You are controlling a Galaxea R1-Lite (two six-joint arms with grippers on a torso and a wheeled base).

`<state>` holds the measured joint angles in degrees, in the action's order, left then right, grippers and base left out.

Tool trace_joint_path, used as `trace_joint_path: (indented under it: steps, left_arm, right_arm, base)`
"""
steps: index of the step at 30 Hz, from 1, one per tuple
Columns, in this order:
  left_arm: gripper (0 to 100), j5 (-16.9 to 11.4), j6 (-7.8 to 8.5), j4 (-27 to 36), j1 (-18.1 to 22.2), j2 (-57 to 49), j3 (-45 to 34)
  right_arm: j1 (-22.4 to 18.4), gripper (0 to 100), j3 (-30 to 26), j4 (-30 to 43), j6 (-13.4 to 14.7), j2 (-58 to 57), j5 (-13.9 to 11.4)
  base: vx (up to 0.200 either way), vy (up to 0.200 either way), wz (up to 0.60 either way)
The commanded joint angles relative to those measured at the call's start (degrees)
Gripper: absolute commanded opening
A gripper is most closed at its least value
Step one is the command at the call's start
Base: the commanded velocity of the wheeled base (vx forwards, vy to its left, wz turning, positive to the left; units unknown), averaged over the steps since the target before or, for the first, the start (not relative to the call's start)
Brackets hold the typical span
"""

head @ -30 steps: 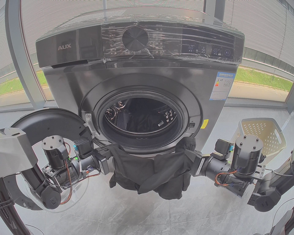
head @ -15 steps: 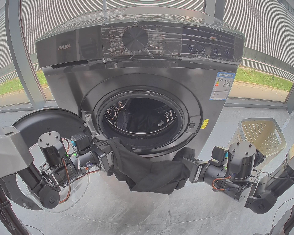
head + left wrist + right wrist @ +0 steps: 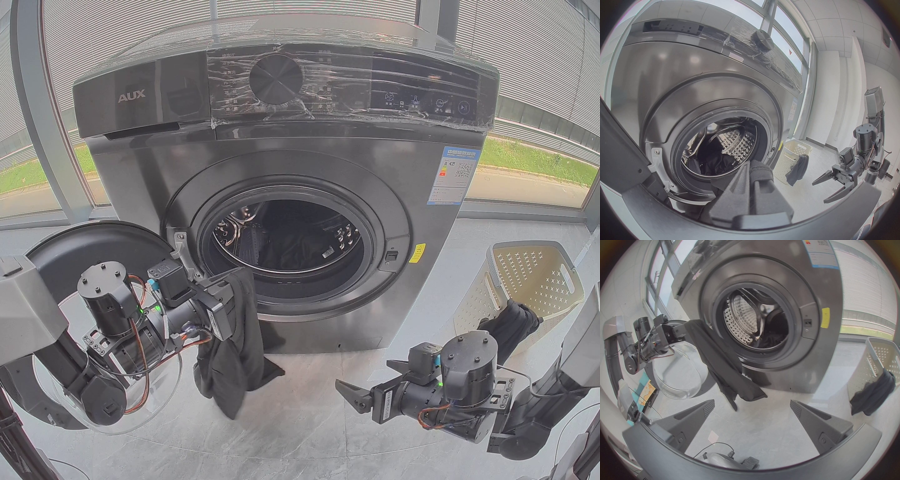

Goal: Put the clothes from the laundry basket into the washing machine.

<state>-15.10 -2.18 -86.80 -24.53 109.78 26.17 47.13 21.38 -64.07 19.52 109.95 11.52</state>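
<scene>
My left gripper [image 3: 226, 307] pinches a dark garment [image 3: 234, 369] before the washing machine [image 3: 300, 156]. My right gripper [image 3: 365, 380] stands wide open, low before it.

All views toward washing machine [image 3: 281, 156]

We see a floor [image 3: 300, 431] of big pale grey tiles, smooth and a bit shiny. At the back, tall windows [image 3: 544, 69] facing a ribbed building wall let in bright daylight. Through the low part of the glass we see green grass [image 3: 537, 159] and a road [image 3: 525, 187]. In the left wrist view, a white wall [image 3: 831, 100] meets a ceiling [image 3: 837, 25] of white square panels.
</scene>
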Motion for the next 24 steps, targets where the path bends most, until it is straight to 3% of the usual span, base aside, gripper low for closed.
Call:
trace_joint_path:
  steps: [1, 7, 24]
  left_arm:
    - [0, 0.6, -0.02, 0.0, -0.8, 0.2, -0.1]
    - [0, 1.7, -0.02, 0.0, -1.5, 0.3, 0.1]
    - [0, 2.4, -0.1, 0.0, -1.8, 0.5, 0.7]
  right_arm:
    - [1.9, 100, 1.6, -2.6, -0.3, 4.0, -1.1]
    - [1.8, 100, 3.8, -10.7, -4.3, 9.0, -4.0]
    - [3.1, 100, 8.5, -14.6, -4.7, 12.6, -4.2]
  base:
    - [0.0, 0.0, 0.0]
    - [0.0, 0.0, 0.0]
    - [0.0, 0.0, 0.0]
